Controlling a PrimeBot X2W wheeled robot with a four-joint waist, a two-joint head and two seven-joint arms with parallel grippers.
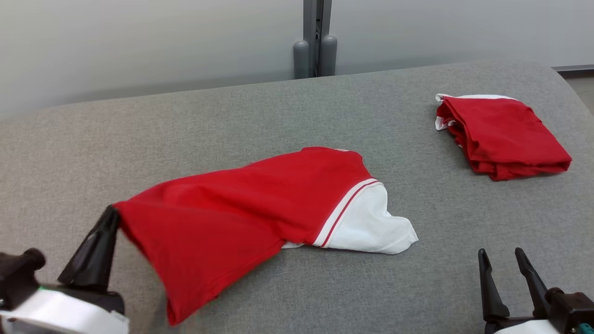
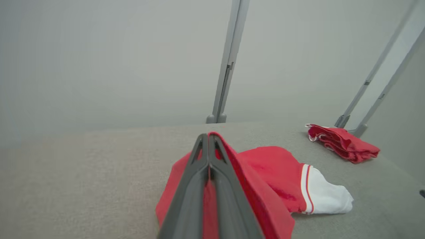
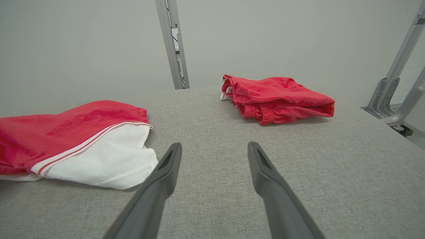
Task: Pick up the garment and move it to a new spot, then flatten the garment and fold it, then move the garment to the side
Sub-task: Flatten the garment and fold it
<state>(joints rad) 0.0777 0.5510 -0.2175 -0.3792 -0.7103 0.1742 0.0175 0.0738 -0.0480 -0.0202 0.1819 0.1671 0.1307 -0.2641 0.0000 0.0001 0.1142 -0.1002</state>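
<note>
Closest in, at the near left, the left gripper (image 1: pixel 111 212) has its two dark fingers pressed together on a corner of the red T-shirt (image 1: pixel 241 204). It holds that corner up off the grey fabric table (image 1: pixel 232 116), and the cloth drapes down from the tips. The rest of the shirt lies rumpled across the middle of the table. Its white sleeve (image 1: pixel 371 222), edged with a red stripe, points to the right and rests flat. At the near right, the right gripper (image 1: pixel 501 253) stands with its jaws spread wide and nothing between them, a little apart from the sleeve. A second red garment (image 1: pixel 503 134), folded and showing white trim, sits at the far right, well apart from the shirt. Beyond the far edge rises a grey metal post (image 1: pixel 315 37).
</note>
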